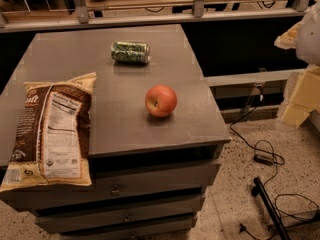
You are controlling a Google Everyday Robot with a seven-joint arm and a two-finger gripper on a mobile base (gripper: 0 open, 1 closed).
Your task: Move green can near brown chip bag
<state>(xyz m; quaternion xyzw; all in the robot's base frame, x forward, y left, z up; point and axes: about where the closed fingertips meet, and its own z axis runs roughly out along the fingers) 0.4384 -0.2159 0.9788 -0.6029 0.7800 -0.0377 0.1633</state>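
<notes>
The green can (130, 52) lies on its side at the far middle of the grey cabinet top (190, 119). The brown chip bag (51, 130) lies flat at the front left with its white nutrition panel facing up, and it overhangs the front edge. My gripper (300, 96) shows as a pale cream and white shape at the right edge of the camera view. It is off to the right of the cabinet, well away from the can and touching nothing.
A red apple (161, 100) sits right of centre on the cabinet top, between the can and the front edge. The cabinet has drawers (150, 181) below. Black cables (265, 156) and a dark bar (270, 209) lie on the speckled floor to the right. A railing (150, 11) runs behind.
</notes>
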